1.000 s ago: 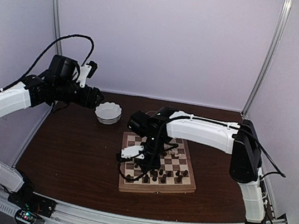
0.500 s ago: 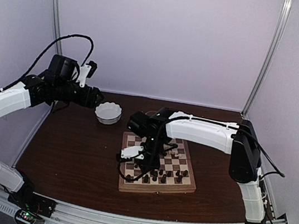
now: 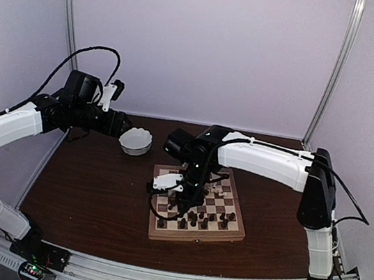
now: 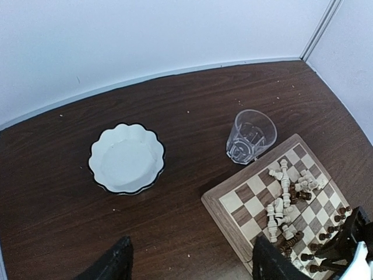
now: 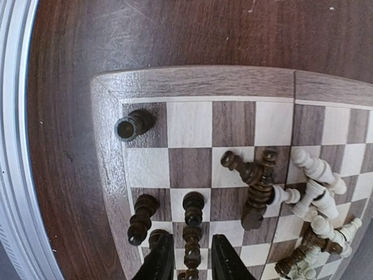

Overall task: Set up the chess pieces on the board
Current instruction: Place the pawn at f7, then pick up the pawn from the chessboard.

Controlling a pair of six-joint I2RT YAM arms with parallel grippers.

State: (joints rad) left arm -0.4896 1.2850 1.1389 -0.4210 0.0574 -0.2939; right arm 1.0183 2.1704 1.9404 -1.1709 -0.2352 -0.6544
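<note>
Standing dark pieces (image 5: 193,204) on the board (image 5: 192,81), toward the near edge of the bench (image 4: 58,192). Right pincer (image 5: 189,262) slightly apart, empty, raised above the upright pieces (image 5: 192,248) in its near rows. Left pincer (image 4: 189,265) wide apart, empty. Likely next: fetch from the toppled heap (image 4: 285,204).

We see the whole table (image 3: 94,196) from high behind its near edge, the board (image 4: 211,200) slantwise from afar off the left wrist, and one board corner straight down and close from the right wrist, so all three share the board.
</note>
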